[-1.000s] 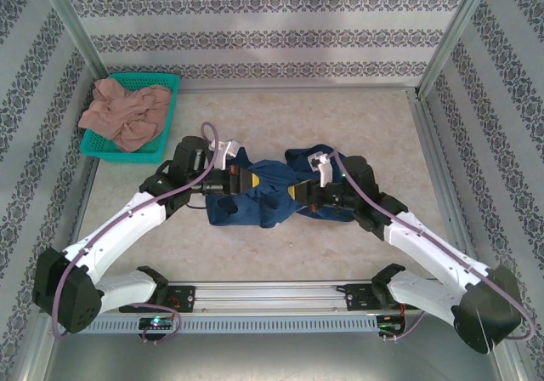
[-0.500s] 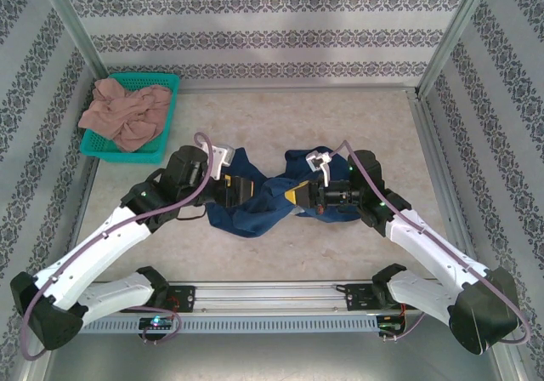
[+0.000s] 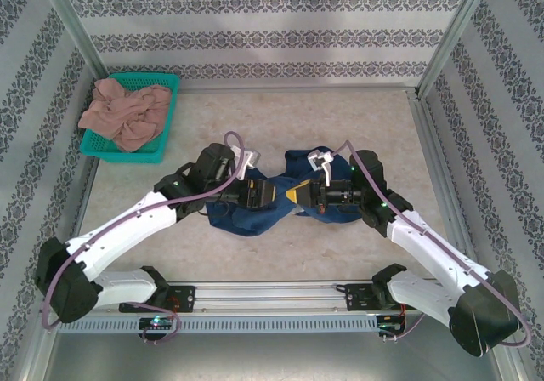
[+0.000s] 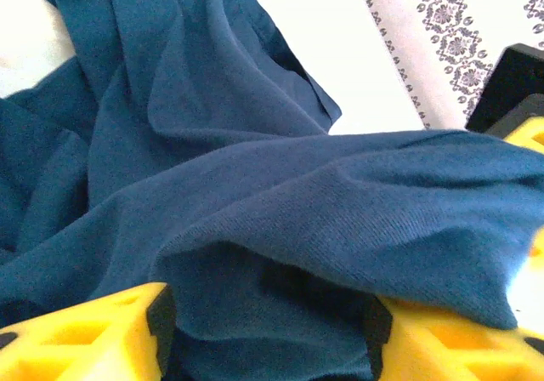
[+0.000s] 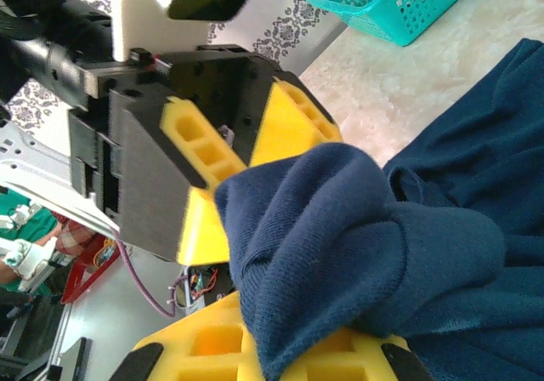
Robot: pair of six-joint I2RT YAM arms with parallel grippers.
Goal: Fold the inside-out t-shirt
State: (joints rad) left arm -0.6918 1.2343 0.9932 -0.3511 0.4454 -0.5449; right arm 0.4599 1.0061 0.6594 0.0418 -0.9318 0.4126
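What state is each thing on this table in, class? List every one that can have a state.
t-shirt, crumpled, not yet folded
left gripper, open, cloth between its fingers
right gripper, shut on the t-shirt
basket, upright, holding the pinkish garment
pinkish garment, crumpled in the basket

We see a lab robot cell. Aluminium posts point(image 3: 72, 25) frame patterned wall panels point(image 3: 255, 41), and a slotted rail point(image 3: 272, 322) edges the table point(image 3: 297, 117).
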